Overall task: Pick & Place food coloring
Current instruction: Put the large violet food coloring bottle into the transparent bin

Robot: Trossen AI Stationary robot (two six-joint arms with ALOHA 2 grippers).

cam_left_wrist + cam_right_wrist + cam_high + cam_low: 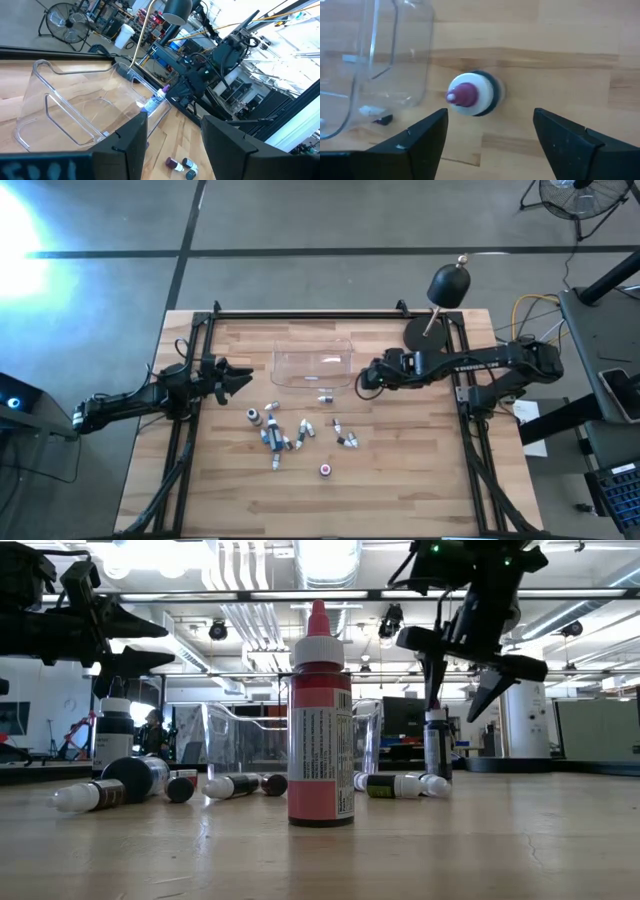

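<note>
Right gripper (490, 135) hangs wide open above a standing bottle (472, 93), probably so it can drop down and pinch it. That bottle stands just beside the clear tray (313, 365). Other bottles (275, 435) lie scattered nearby. Left gripper (240, 377) waits, open too.
</note>
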